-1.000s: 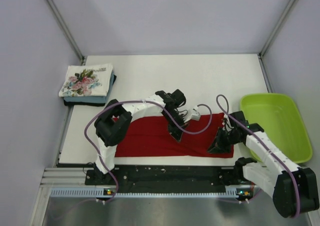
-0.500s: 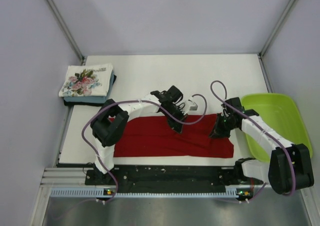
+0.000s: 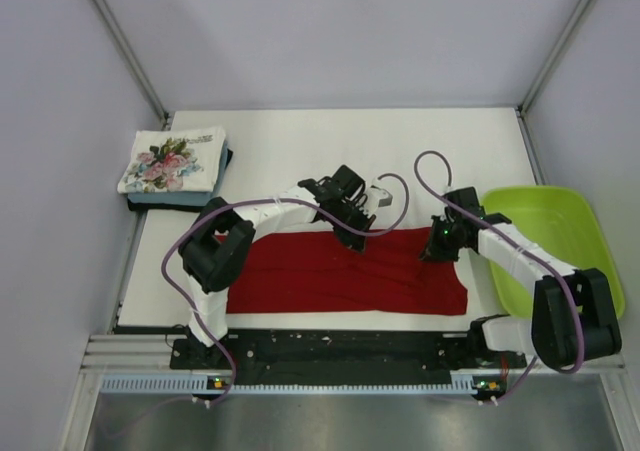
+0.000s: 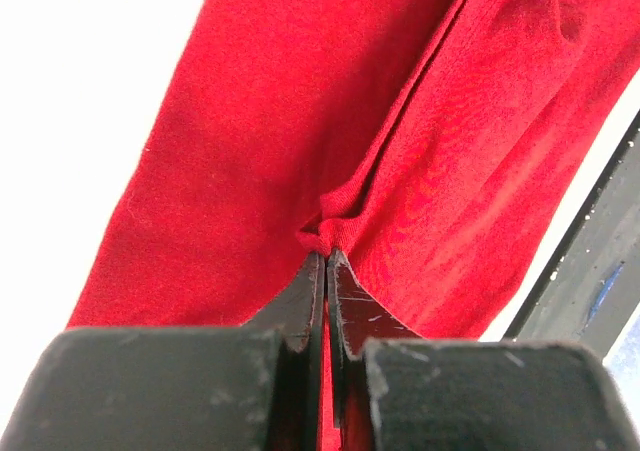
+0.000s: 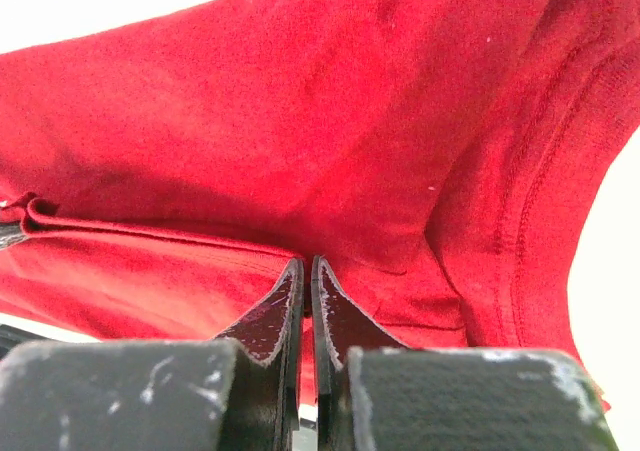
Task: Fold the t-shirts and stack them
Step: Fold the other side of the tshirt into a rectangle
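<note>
A deep red t-shirt point(image 3: 350, 276) lies spread along the near side of the table. My left gripper point(image 3: 353, 233) is shut on a pinch of a fold near the middle, and the cloth bunches at the fingertips point(image 4: 326, 254). My right gripper point(image 3: 432, 252) is shut on the cloth towards the right; the red t-shirt point(image 5: 330, 141) fills its wrist view, with the gripper point(image 5: 307, 261) pinching a fold. At the back left sits a stack of folded t-shirts point(image 3: 175, 166), a white floral one on top with light blue and dark ones beneath.
A lime-green plastic tray point(image 3: 570, 251) stands at the right edge of the table, just beyond the right arm. Purple cables loop above both arms. The black rail point(image 3: 330, 346) holding the arm bases runs along the near edge.
Both grippers have moved away from the bases, carrying the shirt's folded cloth towards the far side. The red cloth now lies wider and flatter.
</note>
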Controlling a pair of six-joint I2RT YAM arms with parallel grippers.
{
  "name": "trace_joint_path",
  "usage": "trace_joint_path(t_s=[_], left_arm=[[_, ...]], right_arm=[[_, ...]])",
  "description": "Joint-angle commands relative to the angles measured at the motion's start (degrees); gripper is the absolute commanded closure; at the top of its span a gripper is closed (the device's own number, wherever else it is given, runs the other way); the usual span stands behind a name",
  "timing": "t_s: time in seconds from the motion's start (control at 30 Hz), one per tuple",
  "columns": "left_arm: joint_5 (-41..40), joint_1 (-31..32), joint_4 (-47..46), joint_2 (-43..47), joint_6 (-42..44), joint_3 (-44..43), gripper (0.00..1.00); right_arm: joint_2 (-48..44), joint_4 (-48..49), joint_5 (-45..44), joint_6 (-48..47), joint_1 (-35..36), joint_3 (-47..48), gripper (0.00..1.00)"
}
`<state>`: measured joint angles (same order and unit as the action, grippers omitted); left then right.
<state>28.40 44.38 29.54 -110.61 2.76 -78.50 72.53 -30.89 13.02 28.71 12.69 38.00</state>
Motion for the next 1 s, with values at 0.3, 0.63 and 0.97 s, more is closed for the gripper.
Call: trace_joint_path(t_s=[0.3,0.63,0.97], left_arm=[[-7.5,-0.2,-1.2,-1.5,-1.4,-2.8,0.88],[-11.0,-1.0,3.5,6.0,1.8,-7.5,0.62],[3.7,1.8,5.3,-4.4,2.5,-5.0,0.97]], right_arm=[[4.7,5.6,-4.0,-2.1,0.1,3.8,0.98],[-2.1,-7.1,-8.7,-3.7,0.1,10.2,0.58],[-3.5,5.5,7.5,11.3,1.5,-3.4,1.00]])
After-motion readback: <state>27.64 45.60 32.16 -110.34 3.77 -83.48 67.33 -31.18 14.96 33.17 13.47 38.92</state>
